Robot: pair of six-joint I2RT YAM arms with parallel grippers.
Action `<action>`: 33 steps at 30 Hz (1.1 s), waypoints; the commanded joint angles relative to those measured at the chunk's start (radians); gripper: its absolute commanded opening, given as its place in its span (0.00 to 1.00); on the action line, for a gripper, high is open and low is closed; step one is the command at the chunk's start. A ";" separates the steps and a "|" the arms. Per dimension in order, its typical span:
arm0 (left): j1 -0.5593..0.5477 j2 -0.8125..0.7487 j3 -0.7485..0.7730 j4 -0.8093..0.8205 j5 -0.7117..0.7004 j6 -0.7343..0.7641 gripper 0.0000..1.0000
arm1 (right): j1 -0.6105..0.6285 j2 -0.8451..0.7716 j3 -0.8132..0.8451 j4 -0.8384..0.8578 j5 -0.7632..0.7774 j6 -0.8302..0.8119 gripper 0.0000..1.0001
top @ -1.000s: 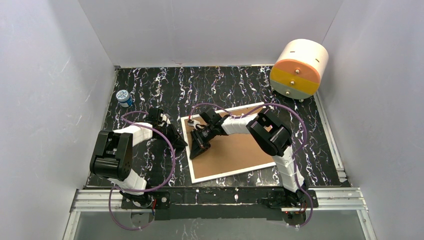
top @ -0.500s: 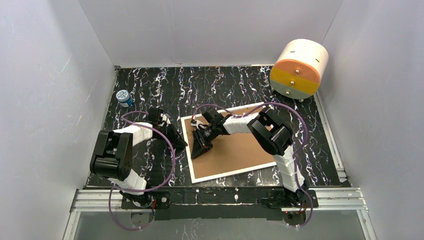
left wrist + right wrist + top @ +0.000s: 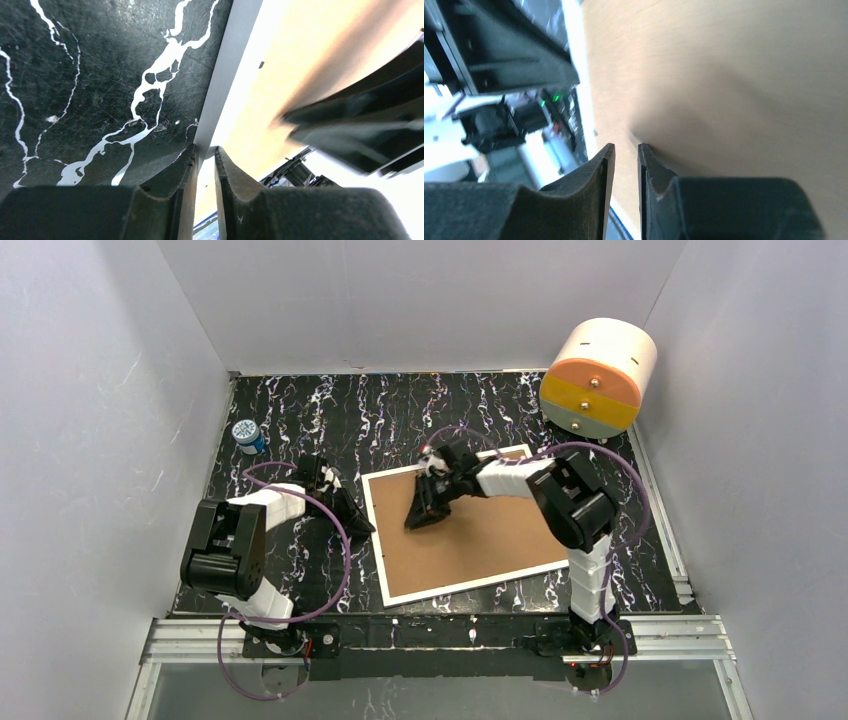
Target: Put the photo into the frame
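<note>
— Where's the frame point(image 3: 480, 540)?
— Flat on the table point(image 3: 300, 420), brown back up.
— And the left claw point(image 3: 358, 527)?
— Nipped narrow onto the frame's left rim.
— The right claw point(image 3: 418, 520)?
— A narrow gap, gripping nothing, just above the back's far-left part.

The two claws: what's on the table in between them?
In the top view, part of the frame lies between the left claw and the right claw: its white rim and some brown back. Nothing else.
</note>
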 commanded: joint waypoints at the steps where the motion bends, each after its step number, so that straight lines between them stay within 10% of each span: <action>1: -0.002 0.093 -0.045 -0.081 -0.299 0.042 0.17 | -0.143 -0.139 -0.034 -0.084 0.299 0.009 0.33; 9: -0.002 0.006 -0.018 -0.044 -0.308 -0.004 0.32 | -0.300 -0.424 -0.108 -0.432 0.885 -0.034 0.39; 15: -0.002 -0.074 -0.079 0.010 -0.289 -0.001 0.58 | -0.417 -0.551 -0.199 -0.524 1.173 -0.073 0.86; 33: -0.014 0.097 0.002 0.067 -0.088 0.028 0.73 | -0.665 -0.599 -0.420 -0.435 0.772 -0.085 0.98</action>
